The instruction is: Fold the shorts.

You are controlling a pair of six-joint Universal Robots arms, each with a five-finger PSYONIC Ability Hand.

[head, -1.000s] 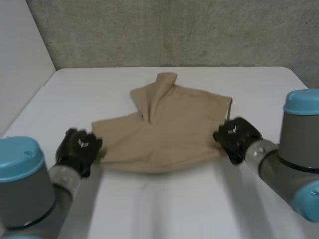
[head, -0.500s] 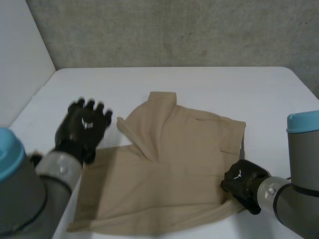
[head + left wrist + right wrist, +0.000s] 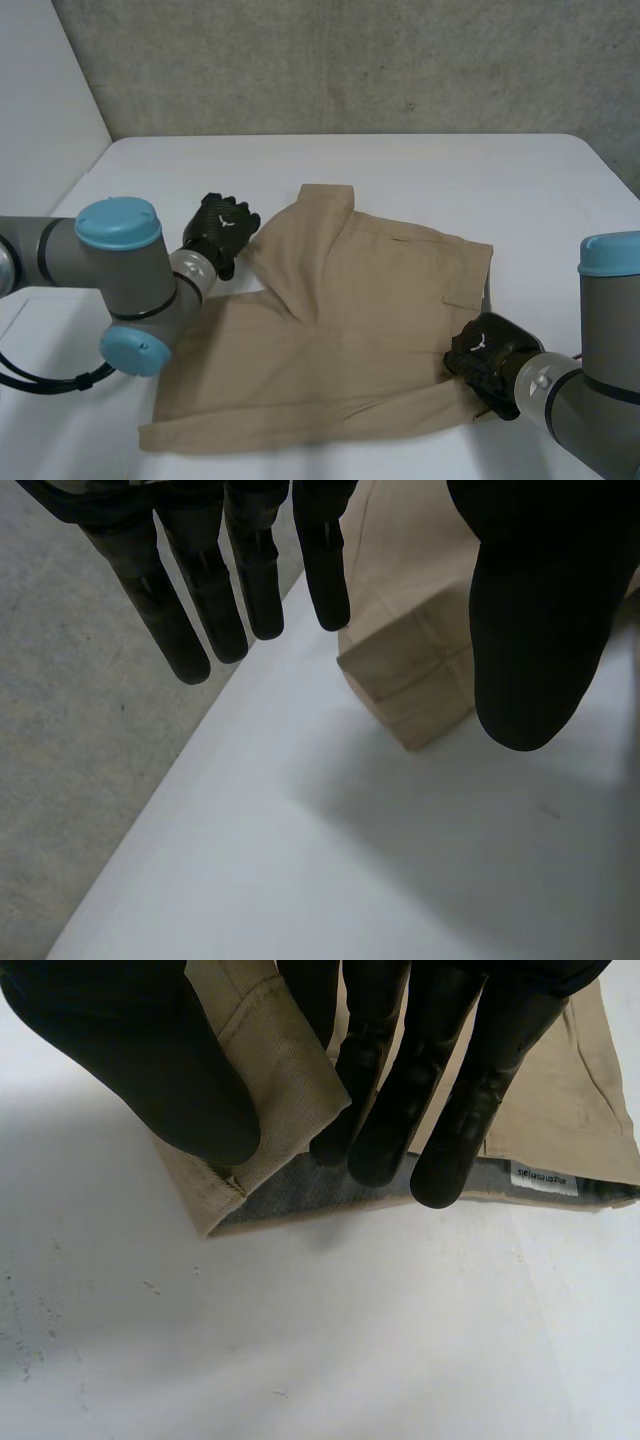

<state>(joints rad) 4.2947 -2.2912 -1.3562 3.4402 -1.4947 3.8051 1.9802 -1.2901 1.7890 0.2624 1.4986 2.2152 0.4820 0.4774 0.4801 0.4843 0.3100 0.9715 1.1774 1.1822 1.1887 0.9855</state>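
The tan shorts (image 3: pixel 350 320) lie spread on the white table (image 3: pixel 450 180), with one leg folded over at the far left. My left hand (image 3: pixel 222 228) hovers by that far left corner. In the left wrist view its fingers (image 3: pixel 210 590) are straight and the thumb stands apart, holding nothing, and a hemmed corner of the shorts (image 3: pixel 410 675) lies just beyond them. My right hand (image 3: pixel 485 355) is at the near right corner. In the right wrist view its thumb (image 3: pixel 130 1050) and fingers pinch the shorts' thick edge (image 3: pixel 280 1070), whose grey inside shows below.
A grey wall (image 3: pixel 350 60) rises behind the table's far edge and a white panel (image 3: pixel 40 130) stands at the left. My left arm (image 3: pixel 130 290) reaches across the near left side, beside the shorts. Bare table runs along the far and right sides.
The shorts have been dragged toward me and spread flatter. My left hand let go of its corner, opened and moved to the far left corner. My right hand pulled nearer, still gripping.
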